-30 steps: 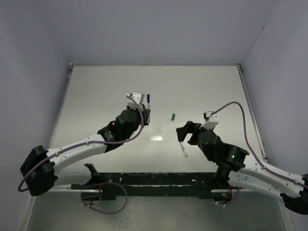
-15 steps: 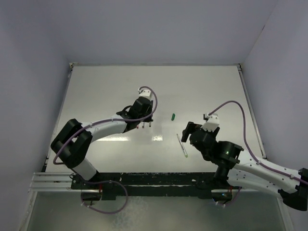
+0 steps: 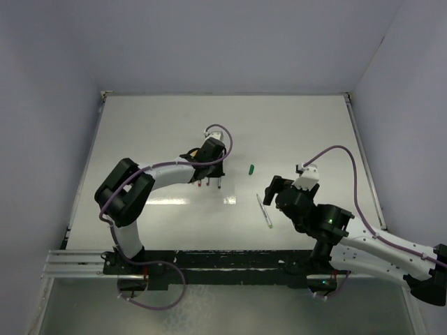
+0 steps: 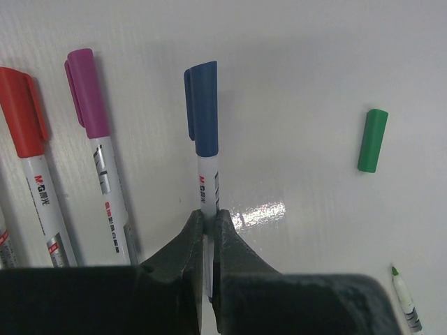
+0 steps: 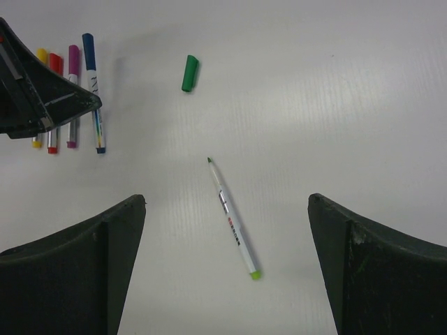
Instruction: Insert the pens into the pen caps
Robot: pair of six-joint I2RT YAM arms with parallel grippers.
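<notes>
The left gripper (image 4: pixel 207 234) is pinching the blue-capped pen (image 4: pixel 203 118) by its barrel, arm stretching forward; the right gripper (image 5: pixel 227 209) is hanging wide apart (touching nothing) above the uncapped green pen (image 5: pixel 232 223).

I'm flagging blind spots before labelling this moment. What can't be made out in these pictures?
- Left wrist: the lower barrel of the blue-capped pen is hidden by the left tool; the green pen is cut off at the lower edge.
- Right wrist: the left tool covers part of the capped pens.
- Top external: those pens are too small to tell cap colours.
</notes>
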